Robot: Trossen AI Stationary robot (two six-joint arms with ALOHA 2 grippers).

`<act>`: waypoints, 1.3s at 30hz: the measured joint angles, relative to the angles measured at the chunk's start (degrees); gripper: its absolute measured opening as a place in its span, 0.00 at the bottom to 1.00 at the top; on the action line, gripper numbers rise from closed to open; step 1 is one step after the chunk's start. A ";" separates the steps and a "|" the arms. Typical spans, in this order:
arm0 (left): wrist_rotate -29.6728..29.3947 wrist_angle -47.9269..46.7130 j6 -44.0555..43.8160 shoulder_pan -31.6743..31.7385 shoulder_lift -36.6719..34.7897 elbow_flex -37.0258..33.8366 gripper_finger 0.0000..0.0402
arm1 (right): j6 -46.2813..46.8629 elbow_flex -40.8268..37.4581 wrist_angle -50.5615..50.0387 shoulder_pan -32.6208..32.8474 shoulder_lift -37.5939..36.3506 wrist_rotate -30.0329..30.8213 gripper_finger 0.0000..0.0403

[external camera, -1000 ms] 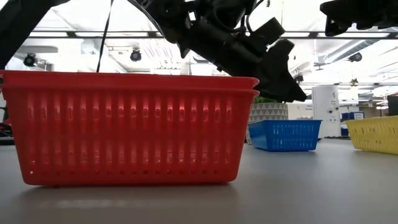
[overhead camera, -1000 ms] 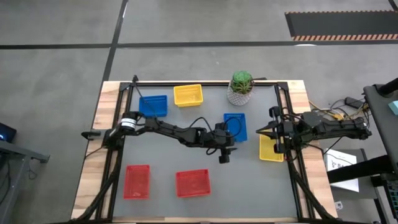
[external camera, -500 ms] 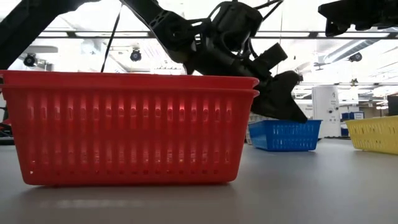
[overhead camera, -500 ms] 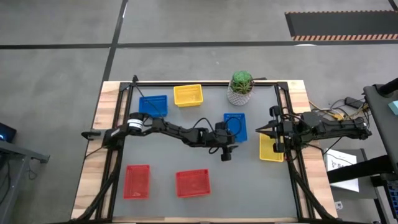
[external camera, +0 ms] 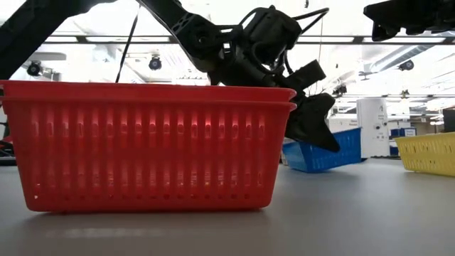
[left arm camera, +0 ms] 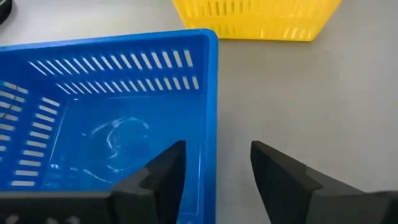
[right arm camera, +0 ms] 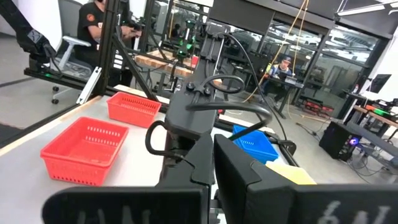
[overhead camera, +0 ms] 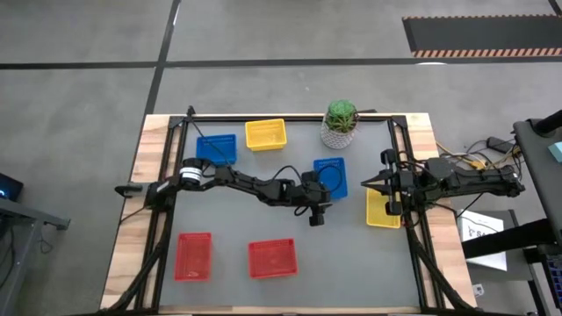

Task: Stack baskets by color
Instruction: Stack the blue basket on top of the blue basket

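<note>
A blue basket [overhead camera: 332, 178] sits mid-table, right of centre, and in the low view it is tilted [external camera: 334, 151], its right side raised. My left gripper [left arm camera: 217, 148] reaches in from the left, slanting down at the basket's near left corner [overhead camera: 321, 198]. It is open across the near wall. My right gripper [overhead camera: 386, 186] is shut and hovers at the right edge, above a yellow basket [overhead camera: 383, 213]. My left gripper straddles the blue basket's near wall [left arm camera: 208, 134] close to its left end, one finger [left arm camera: 166, 171] inside the basket and the other [left arm camera: 280, 177] outside. The inner finger lies against the wall; the outer one stands clear of it. The basket's near left corner stays on the table.
A second blue basket [overhead camera: 216, 149] and a yellow one [overhead camera: 265, 134] stand at the far left. Two red baskets [overhead camera: 194, 255] [overhead camera: 272, 258] are near the front edge. A potted plant [overhead camera: 340, 123] stands just beyond the tilted basket.
My left gripper has sunk toward the blue basket's near left corner until its fingers straddle the wall. The basket stood level before and has tipped, its right side rising off the table.
</note>
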 joint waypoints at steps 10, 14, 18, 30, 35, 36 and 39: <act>-0.07 -12.18 3.22 0.00 -2.80 0.44 0.24 | -0.02 0.00 -0.04 0.00 0.00 0.17 0.02; -0.13 -19.83 7.19 0.19 -5.76 0.32 0.19 | -0.26 0.00 -0.07 0.00 0.02 0.20 0.02; -0.19 -28.52 11.99 0.69 -8.67 0.24 0.16 | -0.35 0.00 -0.07 0.00 0.02 0.20 0.02; -7.21 -37.07 11.12 2.84 -17.27 0.27 0.16 | 0.13 -0.02 -0.15 0.00 0.04 0.26 0.02; -3.27 -22.58 5.94 1.69 -18.11 0.13 0.16 | -0.39 -0.02 -0.72 0.00 0.00 0.98 0.02; -1.97 -20.40 5.91 1.21 -17.63 0.09 0.15 | -0.60 -0.02 -1.00 0.00 0.00 1.08 0.02; -0.62 -16.56 5.90 -0.19 -15.28 0.00 0.13 | -1.18 -0.02 -2.39 0.00 -0.35 1.20 0.02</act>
